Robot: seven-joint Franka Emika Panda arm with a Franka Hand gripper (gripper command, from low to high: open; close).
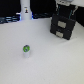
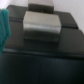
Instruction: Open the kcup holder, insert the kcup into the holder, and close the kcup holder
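Exterior view: kcup (image 1: 26,49) is being shown alone on the white table (image 1: 45,62) | holder (image 1: 63,26) is standing well apart, toward the view's right | gripper (image 1: 66,5) is hanging above the holder, jaw state indiscernible

Kcup (image 1: 26,49) left of kcup holder (image 1: 64,26) — well apart.

A white table (image 1: 47,62) carries the kcup (image 1: 26,49) and kcup holder (image 1: 62,27).

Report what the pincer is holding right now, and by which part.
It cannot be told. The kcup sits alone on the white table, so it is not held. The pincer is up at the kcup holder; its fingertips are not clearly visible.
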